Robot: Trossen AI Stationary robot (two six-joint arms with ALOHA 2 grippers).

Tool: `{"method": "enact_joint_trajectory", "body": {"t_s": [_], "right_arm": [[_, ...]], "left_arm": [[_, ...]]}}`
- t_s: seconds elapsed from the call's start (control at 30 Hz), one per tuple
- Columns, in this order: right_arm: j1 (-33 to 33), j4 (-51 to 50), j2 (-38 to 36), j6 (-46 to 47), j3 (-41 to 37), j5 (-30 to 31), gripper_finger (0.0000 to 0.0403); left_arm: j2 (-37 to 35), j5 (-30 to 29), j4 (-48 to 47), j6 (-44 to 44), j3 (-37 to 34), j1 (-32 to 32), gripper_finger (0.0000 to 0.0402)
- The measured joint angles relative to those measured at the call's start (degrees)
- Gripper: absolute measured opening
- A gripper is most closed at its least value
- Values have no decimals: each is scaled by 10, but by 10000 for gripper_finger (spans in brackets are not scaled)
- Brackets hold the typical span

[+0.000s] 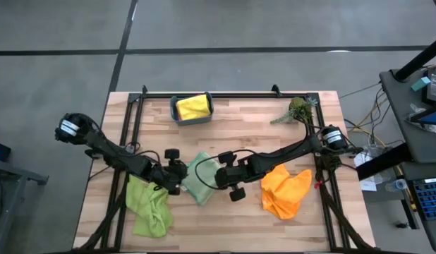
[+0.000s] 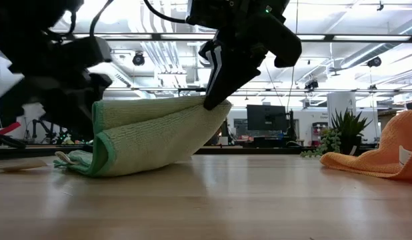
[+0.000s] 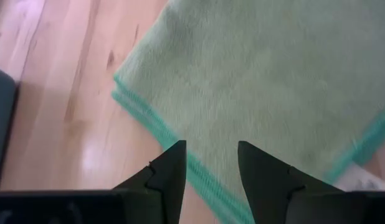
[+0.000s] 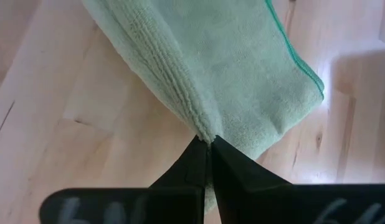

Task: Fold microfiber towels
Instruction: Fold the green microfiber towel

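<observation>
The pale sage green towel (image 1: 198, 178) lies at the table's middle, doubled over, with its fold (image 2: 99, 143) toward the right. My right gripper (image 1: 221, 171) is shut on the towel's right side. My left gripper (image 1: 174, 173) is open, its fingers (image 3: 171, 171) standing over the towel's teal-stitched edge (image 3: 142, 115) at its left side. The lime green towel (image 1: 149, 206) lies crumpled at the near left. The orange towel (image 1: 285, 190) lies crumpled at the near right. The yellow towel (image 1: 192, 106) sits in the teal bin. The pink towel is out of view. My right gripper pinches a gathered ridge of the sage towel (image 4: 202, 132) between its two fingertips, slanting down from above and from the table's right. That side (image 2: 205, 105) is raised; the cloth slopes down to the table, where its left part rests. Whether my left gripper touches the towel, I cannot tell.
The teal bin (image 1: 177, 113) stands at the far middle and a green plant sprig (image 1: 297, 110) lies at the far right. Bare wood lies along the near edge between the lime and orange towels.
</observation>
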Motion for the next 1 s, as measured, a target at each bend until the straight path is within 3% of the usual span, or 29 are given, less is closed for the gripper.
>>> {"method": "enact_joint_trajectory", "body": {"t_s": [0.13,0.67,1.0], "right_arm": [[-4,0,0,-4,7,0,9],[-48,40,21,-38,24,-7,9],[-86,95,27,-60,24,-27,9]], "left_arm": [[15,-2,56,0,-17,5,130],[94,-7,121,-1,-30,13,130],[96,-3,133,4,-31,14,130]]}}
